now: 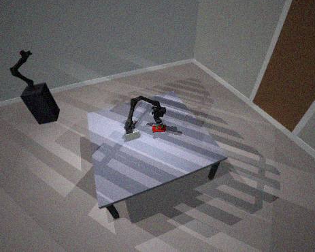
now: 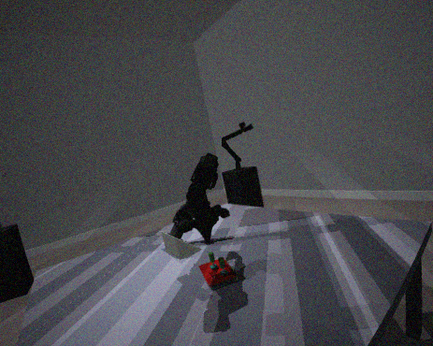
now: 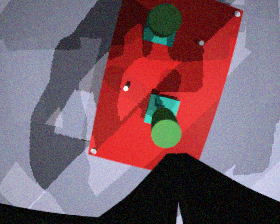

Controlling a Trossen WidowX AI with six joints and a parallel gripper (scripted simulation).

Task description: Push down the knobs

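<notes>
The red circuit board [image 1: 154,130] [image 2: 212,280] [image 3: 195,112] stands on the table. Two green knobs stand up over teal potentiometers. In the wrist view one light green knob [image 3: 166,134] is close to the fingers, its potentiometer [image 3: 171,106] partly behind it; the other, darker knob [image 3: 165,20] is at the top over its potentiometer [image 3: 160,38]. The exterior view shows both knobs, left [image 2: 211,256] and right [image 2: 222,261], above the board. My gripper [image 1: 158,122] [image 2: 209,241] [image 3: 175,163] is shut and empty, pointing down above the board's edge, beside the near knob. Contact is not visible.
A pale block [image 1: 133,136] [image 2: 179,248] stands by the arm's base, beside the board. A second arm on a black pedestal [image 1: 41,105] [image 2: 243,186] stands off the table. Striped shadows cross the table [image 1: 152,163] [image 2: 149,298].
</notes>
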